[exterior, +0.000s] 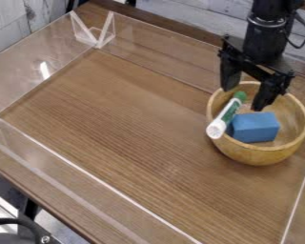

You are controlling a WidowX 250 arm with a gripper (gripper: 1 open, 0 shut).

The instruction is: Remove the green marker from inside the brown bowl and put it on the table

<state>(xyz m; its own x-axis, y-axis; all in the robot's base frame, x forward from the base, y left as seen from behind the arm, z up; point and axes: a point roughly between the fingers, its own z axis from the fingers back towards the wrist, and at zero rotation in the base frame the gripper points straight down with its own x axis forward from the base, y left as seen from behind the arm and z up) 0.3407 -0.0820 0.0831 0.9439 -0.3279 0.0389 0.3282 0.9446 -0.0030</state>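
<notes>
Gripper (254,73) seen spread wide, nothing held, over far rim of brown bowl (299,139). Green marker (227,113) located inside bowl, along left wall, beside blue block (255,126); lies nearer camera and slightly left of fingertips. Long axis runs near-far; green cap pointed away from camera, toward gripper, tilted slightly right.

Setting: looks like lab or robot workspace; exact room type not certain. Evidence: black robot arm (254,36) over large wood-grain tabletop (111,114); clear low walls (22,71) along table edge. Black cable (18,225) at lower left, beside tabletop. Dark area beyond left edge, details unclear. Surrounding room mostly out of frame.
</notes>
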